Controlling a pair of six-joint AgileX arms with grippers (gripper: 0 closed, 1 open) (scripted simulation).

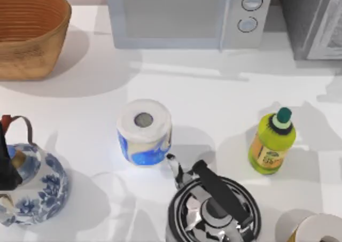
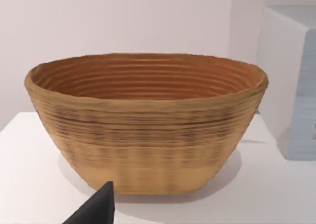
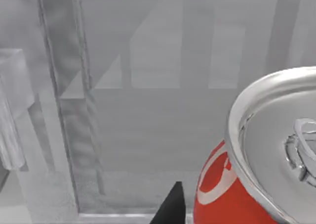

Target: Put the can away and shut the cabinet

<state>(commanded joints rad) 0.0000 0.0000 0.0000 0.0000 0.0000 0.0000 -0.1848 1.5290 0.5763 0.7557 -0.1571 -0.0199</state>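
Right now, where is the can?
The red can shows in the right wrist view, close to the camera, in front of the pale grey inside of the cabinet, which stands at the table's far right corner in the top view.

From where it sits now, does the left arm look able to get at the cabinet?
Probably not. The left gripper sits at the table's left edge by the blue-and-white teapot, facing the wicker basket; the cabinet is at the far right corner, past the microwave.

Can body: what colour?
Red with white markings and a silver top, best seen in the right wrist view: can.
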